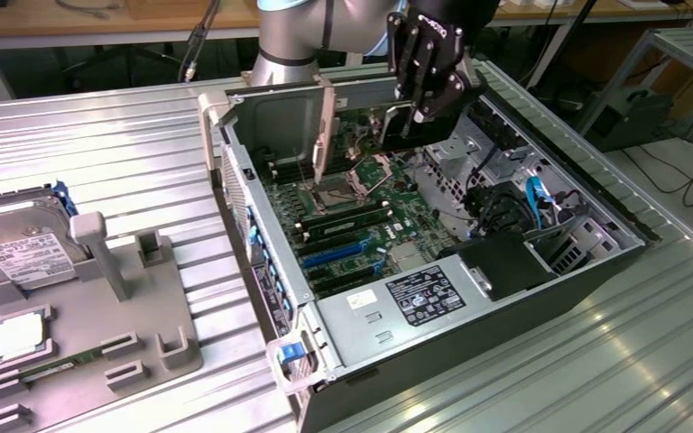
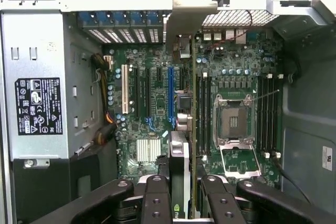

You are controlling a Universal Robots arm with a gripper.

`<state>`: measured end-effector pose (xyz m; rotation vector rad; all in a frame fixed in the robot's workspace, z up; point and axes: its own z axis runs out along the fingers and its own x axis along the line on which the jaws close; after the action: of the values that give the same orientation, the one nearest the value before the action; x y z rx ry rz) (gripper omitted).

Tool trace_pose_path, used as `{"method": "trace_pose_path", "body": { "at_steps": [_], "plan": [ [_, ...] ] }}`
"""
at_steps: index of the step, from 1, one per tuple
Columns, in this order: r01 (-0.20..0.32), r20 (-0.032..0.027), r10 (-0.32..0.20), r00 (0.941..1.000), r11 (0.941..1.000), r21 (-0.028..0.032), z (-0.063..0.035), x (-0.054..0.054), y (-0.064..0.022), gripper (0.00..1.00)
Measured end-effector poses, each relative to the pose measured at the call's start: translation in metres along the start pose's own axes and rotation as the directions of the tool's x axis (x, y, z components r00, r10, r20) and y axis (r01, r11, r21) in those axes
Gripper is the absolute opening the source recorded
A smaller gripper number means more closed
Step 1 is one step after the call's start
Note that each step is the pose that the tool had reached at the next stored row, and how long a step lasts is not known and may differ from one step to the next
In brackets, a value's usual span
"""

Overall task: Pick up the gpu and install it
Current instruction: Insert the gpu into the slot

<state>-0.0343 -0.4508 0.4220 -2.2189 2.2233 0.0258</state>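
Note:
The gpu [image 1: 322, 128] hangs upright over the open computer case [image 1: 587, 194], its silvery bracket toward the case's rear wall. My gripper [image 1: 417, 113] is shut on the card's other end, above the motherboard [image 1: 359, 216]. In the wrist view the gpu [image 2: 180, 153] appears edge-on between my black fingers [image 2: 156, 203], running toward the rear slot openings, with my gripper [image 2: 181, 205] closed around it. The card hovers above the blue expansion slot [image 2: 169, 95], apart from it.
An open CPU socket [image 2: 233, 121] and memory slots [image 2: 268, 114] lie beside the card. The power supply [image 1: 425, 298] fills the case's near corner. On the exterior view's left, a grey fixture [image 1: 106, 311] holds a hard drive [image 1: 15, 248] and a processor [image 1: 15, 338].

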Motion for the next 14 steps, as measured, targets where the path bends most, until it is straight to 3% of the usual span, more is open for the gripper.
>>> {"method": "trace_pose_path", "body": {
  "at_steps": [14],
  "plan": [
    [0.009, 0.0000, -0.009, 1.0000, 0.9999, 0.0068, 0.0073, 0.0001, 0.0000, 0.28]
  ]
}}
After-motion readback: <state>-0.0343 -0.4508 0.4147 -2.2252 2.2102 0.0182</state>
